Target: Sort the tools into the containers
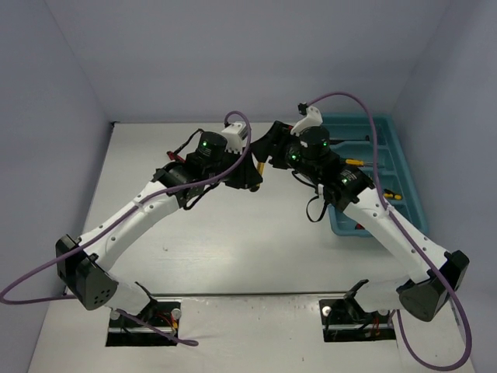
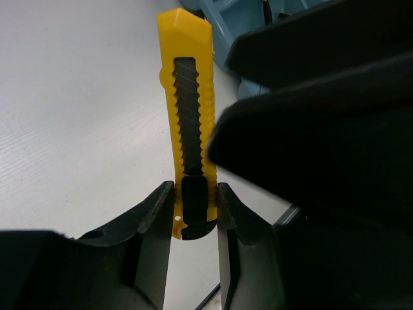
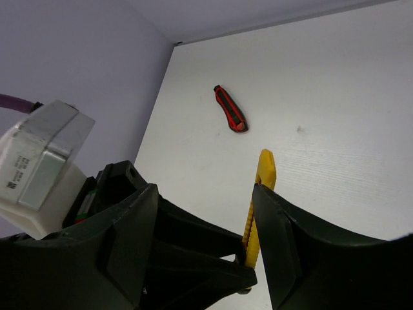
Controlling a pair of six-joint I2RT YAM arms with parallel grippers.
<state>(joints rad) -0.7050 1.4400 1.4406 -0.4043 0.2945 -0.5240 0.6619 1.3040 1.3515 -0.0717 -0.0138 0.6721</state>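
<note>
White table (image 1: 194, 233), teal tray (image 1: 404, 167) at its far right. My left gripper (image 2: 195, 194) pinches the yellow utility knife (image 2: 187, 97) by its butt, near the tray; my right gripper (image 3: 203, 194) straddles its tip, jaws apart. Farther off on the table lies the red utility knife (image 3: 230, 108).

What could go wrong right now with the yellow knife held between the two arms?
1. The left gripper pinches the yellow utility knife only at its tail end, so a nudge could pivot or drop it.
2. The right gripper is open, and the knife sits close to one finger rather than centred. Closing may push it aside instead of gripping.
3. Both grippers crowd together and could bump.
</note>
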